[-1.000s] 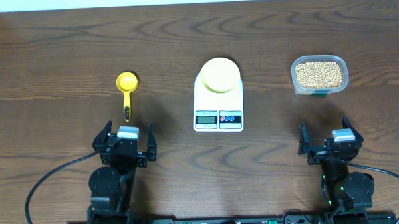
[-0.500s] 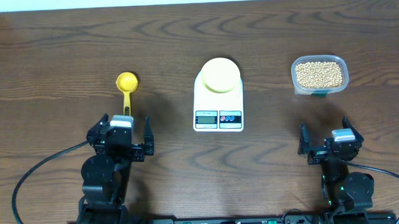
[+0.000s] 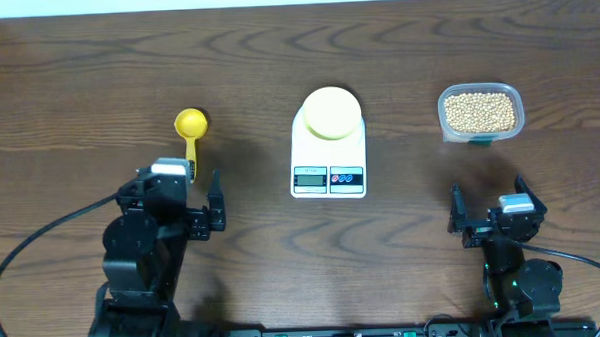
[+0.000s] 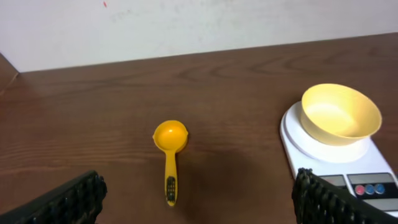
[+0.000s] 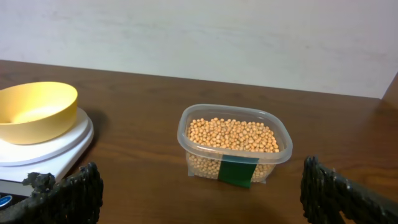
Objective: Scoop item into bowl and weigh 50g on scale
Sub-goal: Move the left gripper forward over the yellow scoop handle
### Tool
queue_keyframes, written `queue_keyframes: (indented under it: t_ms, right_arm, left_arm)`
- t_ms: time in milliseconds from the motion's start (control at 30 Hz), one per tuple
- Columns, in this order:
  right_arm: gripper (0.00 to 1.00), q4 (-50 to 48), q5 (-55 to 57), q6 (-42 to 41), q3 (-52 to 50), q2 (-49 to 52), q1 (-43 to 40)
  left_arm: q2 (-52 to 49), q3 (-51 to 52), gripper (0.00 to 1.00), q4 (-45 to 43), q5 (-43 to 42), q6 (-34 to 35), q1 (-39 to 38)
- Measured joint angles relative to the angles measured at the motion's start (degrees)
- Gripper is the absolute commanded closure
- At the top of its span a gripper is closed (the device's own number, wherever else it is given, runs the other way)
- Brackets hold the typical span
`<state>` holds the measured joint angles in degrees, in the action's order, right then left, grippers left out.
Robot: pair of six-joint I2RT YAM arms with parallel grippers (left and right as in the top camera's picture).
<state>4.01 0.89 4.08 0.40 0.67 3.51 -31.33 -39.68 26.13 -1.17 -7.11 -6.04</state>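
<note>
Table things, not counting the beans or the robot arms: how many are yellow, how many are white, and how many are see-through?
Yellow: 2 (scoop, bowl)
White: 1 (scale)
See-through: 1 (tub)
Total: 4

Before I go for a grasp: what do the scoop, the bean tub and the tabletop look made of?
The scoop: bright yellow, smooth, moulded in one piece, so probably plastic. The tub: thin clear plastic, since the beans show through its wall; a dark green label sits on it. The tabletop: dark brown, wood grain, low sheen; solid wood or laminate, I cannot tell.
</note>
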Motion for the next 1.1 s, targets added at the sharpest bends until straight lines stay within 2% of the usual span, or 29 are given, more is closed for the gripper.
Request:
queue_keyframes:
  t_ms: [167,367,500,700,1100]
  right_arm:
    - [0.01,0.0,0.0,0.0,0.0,0.0,0.0]
    - [0.01,0.0,0.0,0.0,0.0,0.0,0.0]
    - [0.01,0.0,0.0,0.0,0.0,0.0,0.0]
    - [0.01,0.0,0.0,0.0,0.0,0.0,0.0]
    - [0.01,0.0,0.0,0.0,0.0,0.0,0.0]
  left_arm:
    - [-4.3,-6.8,0.03,5.2,-4.0,1.4,0.0]
    - [-13.2,-18.6,0.03,18.7,-7.3,3.1,0.0]
    - [-18.9,-25.4,0.03,24.7,-8.0,3.8,0.0]
    - [-22.4,-27.8,0.03,25.5,-8.4,4.3,0.0]
    - [-23.2,-27.8,0.02,27.2,-14.8,5.4,0.0]
